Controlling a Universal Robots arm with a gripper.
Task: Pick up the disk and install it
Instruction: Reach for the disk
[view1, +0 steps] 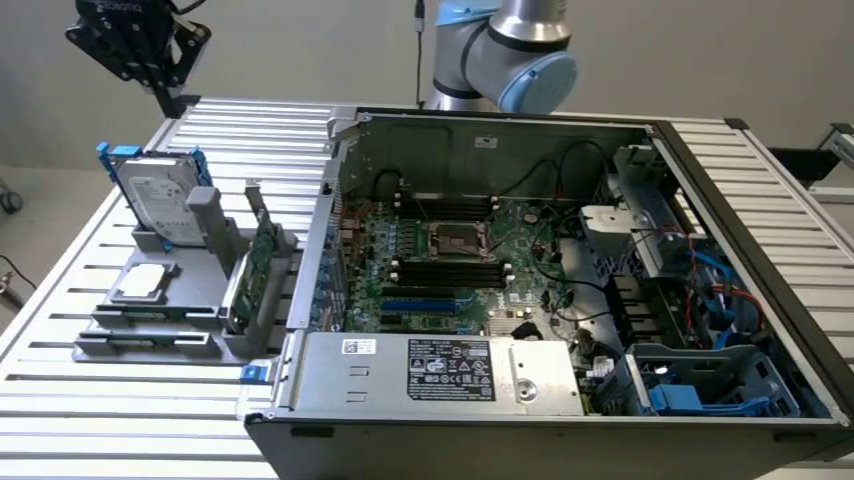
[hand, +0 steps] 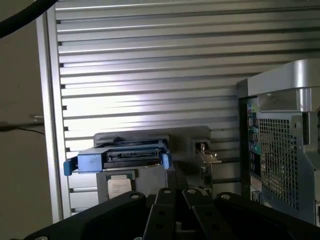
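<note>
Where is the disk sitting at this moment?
In the exterior view the disk stands upright in the grey holder, to the exterior view's left of the open computer case, beside the square chip, with the gripper above it.

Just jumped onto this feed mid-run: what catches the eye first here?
The big open computer case dominates the middle and the exterior view's right, with its green board and cables exposed. On the exterior view's left, the disk with blue rails stands upright in a grey holder. The gripper hangs above the disk, apart from it.
</note>
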